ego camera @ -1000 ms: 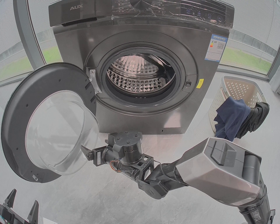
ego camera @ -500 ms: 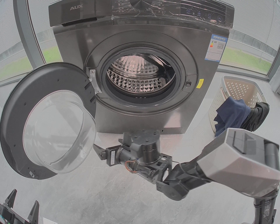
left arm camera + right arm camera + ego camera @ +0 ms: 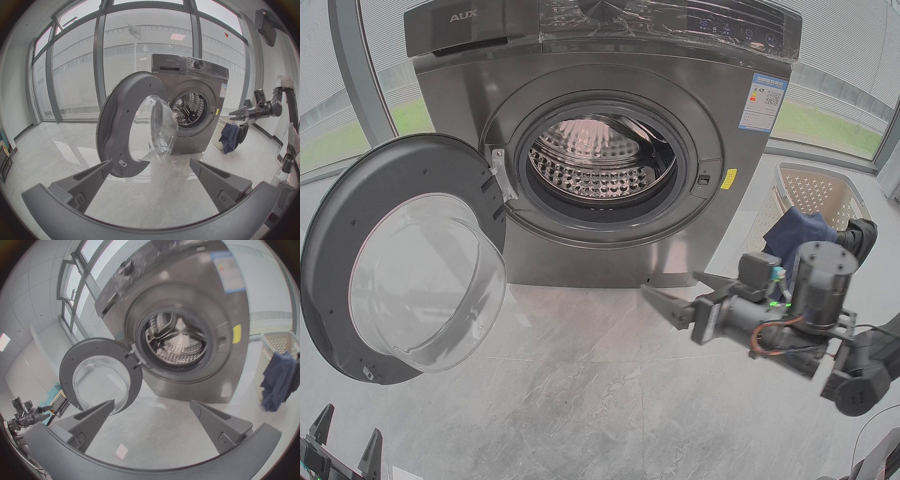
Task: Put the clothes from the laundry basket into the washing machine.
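The right pincer (image 3: 669, 282) hung with its fingers apart and nothing between them, low in front of the washing machine (image 3: 456, 94) and pointing across its front. The clothes lay behind its wrist, on the side away from the fingertips: a blue garment (image 3: 794, 230) and a black one (image 3: 860, 234) draped over the near rim of the laundry basket (image 3: 819, 172), which stood on the floor beside the machine. Ahead of and above the fingertips the drum (image 3: 600, 162) looked empty, and beyond them the door (image 3: 394, 169) stood wide open.

So the step in hand was probably drawing the arm back after pushing the door open, with nothing loaded yet. Next, the pincer would need to turn round toward the basket, come down on a fold of the blue garment and close on it.

The left pincer (image 3: 150, 162), also spread and empty, sat low and well apart. The right wrist covered part of the clothes. Whether more lay inside the basket, or on the drum's floor, could not be told.
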{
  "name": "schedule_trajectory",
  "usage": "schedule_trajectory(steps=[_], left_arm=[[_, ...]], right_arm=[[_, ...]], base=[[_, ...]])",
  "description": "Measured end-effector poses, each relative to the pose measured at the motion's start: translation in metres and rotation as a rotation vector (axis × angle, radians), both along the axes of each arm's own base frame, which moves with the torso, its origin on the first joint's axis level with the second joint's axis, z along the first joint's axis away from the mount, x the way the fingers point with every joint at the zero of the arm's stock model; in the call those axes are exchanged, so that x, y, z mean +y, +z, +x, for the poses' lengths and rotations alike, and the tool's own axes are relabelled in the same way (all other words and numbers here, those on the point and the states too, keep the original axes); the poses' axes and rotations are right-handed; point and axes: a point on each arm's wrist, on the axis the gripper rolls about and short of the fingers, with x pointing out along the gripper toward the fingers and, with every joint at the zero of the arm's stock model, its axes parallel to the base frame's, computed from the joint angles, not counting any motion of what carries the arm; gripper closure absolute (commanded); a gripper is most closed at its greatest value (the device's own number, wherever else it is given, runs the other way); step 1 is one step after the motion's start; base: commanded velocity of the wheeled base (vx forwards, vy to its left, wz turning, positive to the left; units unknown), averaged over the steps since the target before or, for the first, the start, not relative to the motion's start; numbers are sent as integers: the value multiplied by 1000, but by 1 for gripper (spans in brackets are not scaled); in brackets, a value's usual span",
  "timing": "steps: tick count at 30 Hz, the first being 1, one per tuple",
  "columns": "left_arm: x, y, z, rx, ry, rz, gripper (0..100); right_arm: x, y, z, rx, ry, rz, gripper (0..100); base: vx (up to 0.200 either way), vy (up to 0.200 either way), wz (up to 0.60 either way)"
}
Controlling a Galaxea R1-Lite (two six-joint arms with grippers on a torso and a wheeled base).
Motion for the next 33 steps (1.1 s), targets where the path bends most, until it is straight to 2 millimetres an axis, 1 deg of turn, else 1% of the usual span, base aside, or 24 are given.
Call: schedule_trajectory(steps=[3, 6, 9, 10, 12, 14, 18, 23, 26, 29, 33], left_arm=[[0, 0, 0, -1, 0, 0, 0], [0, 0, 0, -2, 1, 1, 0], [0, 0, 0, -2, 1, 1, 0], [0, 0, 0, -2, 1, 2, 0], [0, 0, 0, -2, 1, 2, 0], [0, 0, 0, -3, 1, 2, 0], [0, 0, 0, -3, 1, 2, 0], [0, 0, 0, -4, 1, 2, 0], [0, 0, 0, -4, 1, 2, 0], [0, 0, 0, -4, 2, 3, 0], [0, 0, 0, -5, 2, 6, 0]], right_arm=[[-39, 14, -20, -42, -53, -7, 0], [-69, 23, -40, -71, -104, -14, 0], [-97, 28, -63, -90, -151, -28, 0], [-111, 29, -77, -94, -174, -38, 0], [-121, 30, -88, -97, -193, -44, 0], [-135, 29, -106, -102, -226, -54, 0], [-158, 24, -137, -119, -308, -72, 0], [-181, 5, -178, -141, -438, -93, 0], [-191, -13, -200, -143, -547, -121, 0], [-194, -37, -215, -129, -602, -163, 0], [-193, -70, -228, -75, -567, -212, 0]], base=[[0, 0, 0], [0, 0, 0], [0, 0, 0], [0, 0, 0], [0, 0, 0], [0, 0, 0], [0, 0, 0], [0, 0, 0], [0, 0, 0], [0, 0, 0], [0, 0, 0]])
